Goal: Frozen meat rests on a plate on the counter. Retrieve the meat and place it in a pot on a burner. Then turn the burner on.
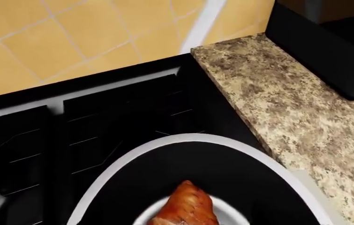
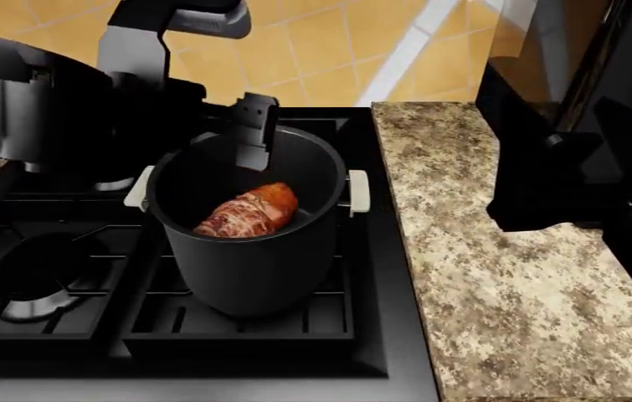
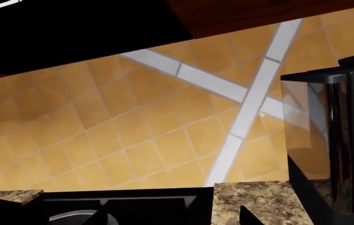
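- Frozen meat (image 2: 246, 211) lies on the floor of the pot (image 2: 251, 268), directly below the fingertips of the left gripper (image 2: 253, 141) and apart from them; the pot stands on a burner grate of the stove (image 2: 59, 322), just beside the counter (image 2: 506, 276).
- Left gripper: hangs over the pot's mouth with its fingers pointing down past the far rim; they pinch nothing, but whether they are spread or closed cannot be told from the head view, and the left wrist view shows no fingers.
- Right gripper: its two dark fingertips show, spread apart, at the bottom edge of the right wrist view.
- Risk 1: the fingers sit close to the far rim, so a sideways withdrawal would likely catch it and drag or tip the pot off its grate; a straight lift looks safer.
- Risk 2: no burner knob is in view, so reaching blind could turn the wrong control.
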Tool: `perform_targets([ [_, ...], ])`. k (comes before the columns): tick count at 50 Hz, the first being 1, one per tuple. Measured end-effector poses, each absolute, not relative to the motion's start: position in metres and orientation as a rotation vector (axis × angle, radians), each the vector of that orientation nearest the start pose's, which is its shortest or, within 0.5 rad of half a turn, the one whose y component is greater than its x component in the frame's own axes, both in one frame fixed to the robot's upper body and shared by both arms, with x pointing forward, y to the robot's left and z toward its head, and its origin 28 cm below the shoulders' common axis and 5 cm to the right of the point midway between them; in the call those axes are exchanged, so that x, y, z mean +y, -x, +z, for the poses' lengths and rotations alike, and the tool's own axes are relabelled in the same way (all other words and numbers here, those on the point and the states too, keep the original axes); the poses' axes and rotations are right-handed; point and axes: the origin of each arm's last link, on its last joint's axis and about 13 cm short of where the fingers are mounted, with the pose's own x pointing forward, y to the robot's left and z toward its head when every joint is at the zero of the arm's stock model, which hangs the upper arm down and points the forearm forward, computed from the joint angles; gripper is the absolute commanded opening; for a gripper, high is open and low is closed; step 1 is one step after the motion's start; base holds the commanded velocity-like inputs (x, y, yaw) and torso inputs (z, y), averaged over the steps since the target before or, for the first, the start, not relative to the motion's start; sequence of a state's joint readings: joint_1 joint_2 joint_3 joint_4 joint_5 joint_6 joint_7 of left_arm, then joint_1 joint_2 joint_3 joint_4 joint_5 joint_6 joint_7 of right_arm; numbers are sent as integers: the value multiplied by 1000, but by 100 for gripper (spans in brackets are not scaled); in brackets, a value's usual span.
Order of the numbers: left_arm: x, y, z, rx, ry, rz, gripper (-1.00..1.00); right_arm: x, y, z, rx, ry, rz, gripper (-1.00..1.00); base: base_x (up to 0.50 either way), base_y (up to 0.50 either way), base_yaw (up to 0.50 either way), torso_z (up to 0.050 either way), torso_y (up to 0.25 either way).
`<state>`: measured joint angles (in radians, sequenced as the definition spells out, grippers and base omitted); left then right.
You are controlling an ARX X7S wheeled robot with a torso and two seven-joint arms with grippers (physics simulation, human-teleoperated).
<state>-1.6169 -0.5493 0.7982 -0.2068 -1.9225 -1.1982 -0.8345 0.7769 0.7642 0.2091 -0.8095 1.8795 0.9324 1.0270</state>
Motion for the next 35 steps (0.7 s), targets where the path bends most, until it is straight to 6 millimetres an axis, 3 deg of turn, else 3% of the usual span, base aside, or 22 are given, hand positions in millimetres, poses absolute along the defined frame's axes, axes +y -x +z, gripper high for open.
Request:
perform_targets([
  [13,220,-251,371,259,-61,-339,100,-140,-159,291,-197,-167,206,100,-17,0,0,0,0],
  [24,230,-217,381,81,-54,-312,100,-137,-159,291,-190,-155,203,100,-468,182,0,0,0],
  [35,235,-201,383,-4,-57,-293,100,-136,-157,292,-188,-147,202,100,-487,196,0,0,0],
])
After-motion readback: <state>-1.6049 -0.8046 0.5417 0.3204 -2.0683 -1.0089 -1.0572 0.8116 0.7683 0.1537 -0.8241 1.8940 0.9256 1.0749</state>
